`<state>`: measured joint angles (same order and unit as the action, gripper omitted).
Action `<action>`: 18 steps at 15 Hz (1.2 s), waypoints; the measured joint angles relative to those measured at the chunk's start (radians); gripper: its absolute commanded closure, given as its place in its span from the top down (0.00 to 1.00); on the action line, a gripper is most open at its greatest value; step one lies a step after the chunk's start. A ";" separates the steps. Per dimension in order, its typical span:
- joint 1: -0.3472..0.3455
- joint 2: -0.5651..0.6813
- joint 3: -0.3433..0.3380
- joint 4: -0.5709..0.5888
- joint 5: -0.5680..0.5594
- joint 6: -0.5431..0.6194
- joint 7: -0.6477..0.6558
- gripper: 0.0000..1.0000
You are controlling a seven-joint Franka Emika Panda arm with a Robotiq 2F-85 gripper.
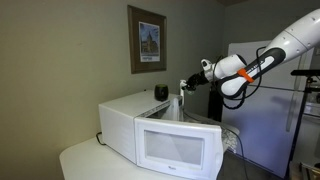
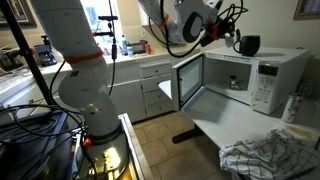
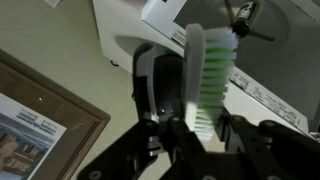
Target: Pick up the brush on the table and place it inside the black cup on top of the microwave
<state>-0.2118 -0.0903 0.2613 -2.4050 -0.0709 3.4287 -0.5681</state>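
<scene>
My gripper (image 3: 196, 126) is shut on the brush (image 3: 208, 70), which has a white back and green bristles. In an exterior view the gripper (image 1: 186, 85) hovers over the white microwave (image 1: 122, 115), just to the right of the small black cup (image 1: 161, 92) that stands on top of it. The brush (image 1: 180, 103) sticks out from the jaws. In another exterior view the gripper (image 2: 224, 34) is close beside the cup (image 2: 248, 44) on the microwave (image 2: 268, 72). In the wrist view the cup (image 3: 150, 85) is just past the brush.
The microwave door (image 2: 187, 80) stands open, and its framed window (image 1: 180, 148) faces the camera. The microwave sits on the pale table (image 2: 225, 128), where a crumpled cloth (image 2: 270, 155) lies. A framed picture (image 1: 148, 40) hangs on the wall behind.
</scene>
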 measured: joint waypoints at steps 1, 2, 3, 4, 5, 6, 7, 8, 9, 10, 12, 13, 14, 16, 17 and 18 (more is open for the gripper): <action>0.012 0.003 -0.002 0.017 -0.002 0.040 0.014 0.08; 0.021 0.004 -0.002 0.038 -0.002 0.072 0.032 0.08; 0.028 0.004 -0.001 0.062 -0.002 0.094 0.050 0.08; 0.030 0.004 0.000 0.087 0.008 0.108 0.059 0.08; 0.028 0.005 0.001 0.115 0.030 0.118 0.058 0.08; 0.022 0.009 0.000 0.146 0.054 0.119 0.057 0.08; 0.017 0.016 -0.005 0.180 0.058 0.119 0.063 0.08; 0.018 0.031 -0.016 0.220 0.025 0.119 0.101 0.08; 0.027 0.055 -0.031 0.266 -0.048 0.119 0.176 0.08; 0.037 0.085 -0.040 0.312 -0.122 0.119 0.260 0.32; 0.040 0.111 -0.040 0.337 -0.134 0.119 0.273 0.32; 0.039 0.111 -0.040 0.335 -0.133 0.119 0.271 0.32; 0.037 0.108 -0.041 0.333 -0.133 0.119 0.271 0.08; 0.035 0.108 -0.043 0.335 -0.094 0.119 0.242 0.08; 0.035 0.119 -0.044 0.343 -0.054 0.138 0.224 0.08; 0.035 0.145 -0.045 0.361 -0.025 0.172 0.224 0.08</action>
<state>-0.1768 0.0547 0.2167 -2.0439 -0.0961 3.6009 -0.3444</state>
